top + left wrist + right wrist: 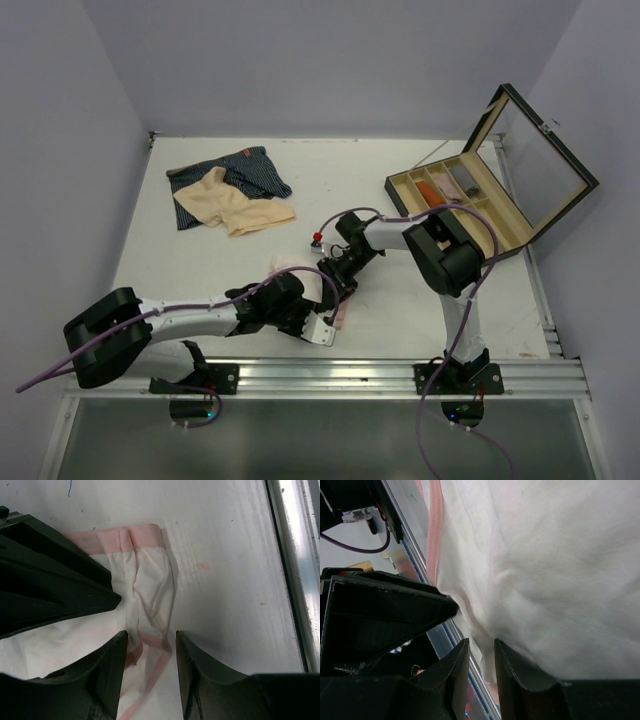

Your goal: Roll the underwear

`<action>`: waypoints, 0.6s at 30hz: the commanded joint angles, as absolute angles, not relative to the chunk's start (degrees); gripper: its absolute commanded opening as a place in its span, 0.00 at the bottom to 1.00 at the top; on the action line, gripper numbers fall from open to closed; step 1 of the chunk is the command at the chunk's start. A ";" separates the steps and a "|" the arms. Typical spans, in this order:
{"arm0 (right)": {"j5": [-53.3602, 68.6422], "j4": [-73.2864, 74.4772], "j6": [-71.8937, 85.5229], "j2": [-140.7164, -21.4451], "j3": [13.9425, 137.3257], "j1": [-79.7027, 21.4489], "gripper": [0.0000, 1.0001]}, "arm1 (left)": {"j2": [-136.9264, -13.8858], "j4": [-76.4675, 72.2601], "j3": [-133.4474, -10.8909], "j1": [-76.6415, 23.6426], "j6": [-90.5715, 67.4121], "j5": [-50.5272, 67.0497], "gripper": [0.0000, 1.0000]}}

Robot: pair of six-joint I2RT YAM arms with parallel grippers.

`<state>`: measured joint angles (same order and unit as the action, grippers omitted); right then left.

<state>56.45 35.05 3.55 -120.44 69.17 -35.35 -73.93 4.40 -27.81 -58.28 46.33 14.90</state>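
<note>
The small pink-and-white underwear (pixel 287 266) lies near the table's front middle, mostly hidden under both grippers. In the left wrist view its folded white cloth with pink bands (pixel 150 575) runs down between my left gripper (pixel 150 642) jaws, which stand apart around it; the left finger touches it. My left gripper (pixel 322 330) comes in from the left. My right gripper (pixel 338 282) reaches in from the right, its narrow jaws (pixel 477 647) pinching a hanging fold of the white cloth (pixel 545 580). The beige underwear (pixel 238 205) lies on the navy striped one (pixel 240 172) at the back left.
A compartmented wooden box (pixel 470 195) with its glass lid raised stands at the back right. The metal front rail (pixel 330 375) runs just in front of both grippers. The two grippers are very close together; the right one's black body (pixel 50 575) fills the left of the left wrist view.
</note>
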 commanded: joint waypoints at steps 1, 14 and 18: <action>52.91 34.80 0.53 -121.47 70.66 -35.51 0.31 | -75.75 -1.67 -26.98 -58.54 48.43 12.05 0.47; 50.91 43.50 -4.22 -117.33 87.17 -27.08 0.32 | -76.55 8.96 -30.41 -58.62 47.99 17.66 0.01; 43.52 44.21 -5.71 -119.61 90.17 -25.58 0.32 | -76.55 14.39 -34.00 -58.71 45.01 19.68 0.00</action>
